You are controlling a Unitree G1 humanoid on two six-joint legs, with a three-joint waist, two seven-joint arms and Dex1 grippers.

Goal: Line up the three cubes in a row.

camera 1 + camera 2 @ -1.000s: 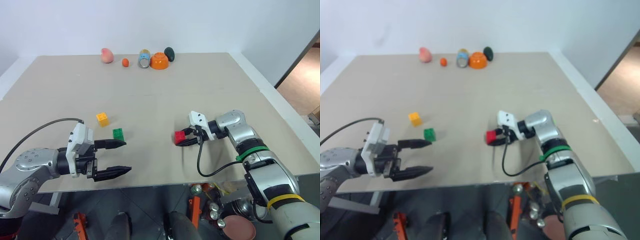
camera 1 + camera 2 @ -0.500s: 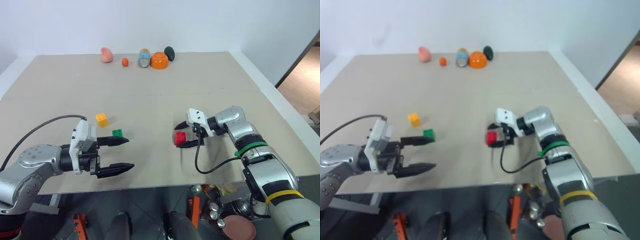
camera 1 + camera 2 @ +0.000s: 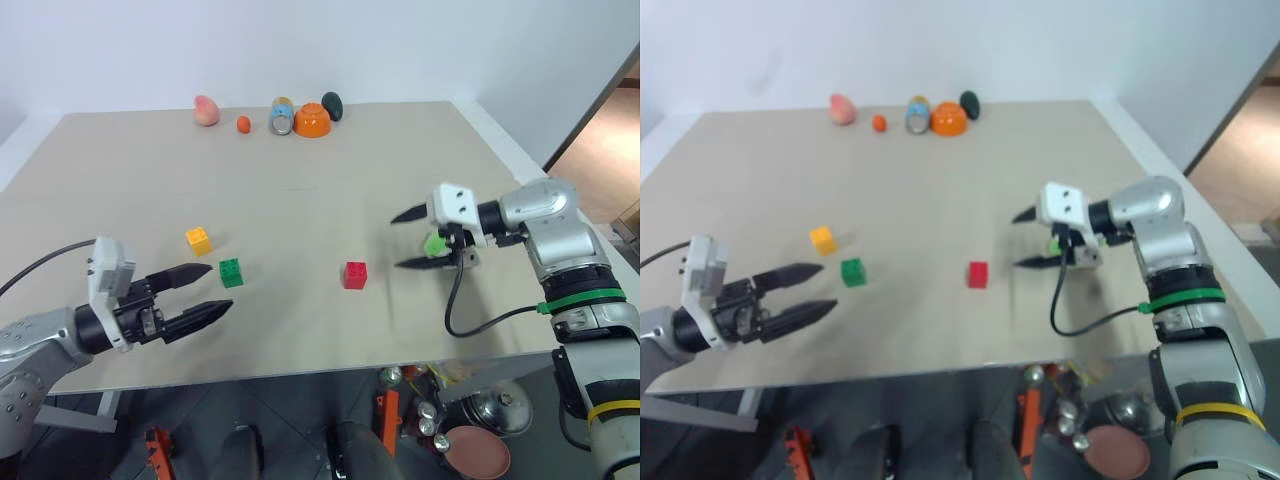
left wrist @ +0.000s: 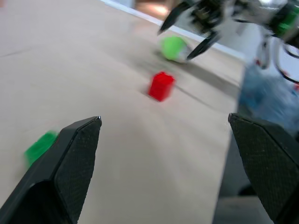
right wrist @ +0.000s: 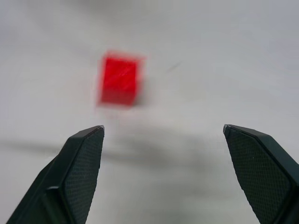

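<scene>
Leaving the red cube [image 3: 355, 275] well right of the green cube [image 3: 231, 272] risks a gappy row; both grippers gape wide, empty

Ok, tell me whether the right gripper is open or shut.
Open. The right gripper has its two black fingers spread wide apart, nothing between them; the red cube sits free on the table.

I see small yellow-orange studded plastic cube [image 3: 199, 240], green studded plastic cube [image 3: 231, 272], red studded plastic cube [image 3: 355, 275] on plain beige tabletop [image 3: 300, 190]. Black-fingered left gripper [image 3: 196, 295] and right gripper [image 3: 413, 239], both on white mounts. At far edge: pink rounded toy [image 3: 206, 110], small orange ball [image 3: 243, 124], orange dome [image 3: 313, 121], dark green egg shape [image 3: 332, 105].
</scene>
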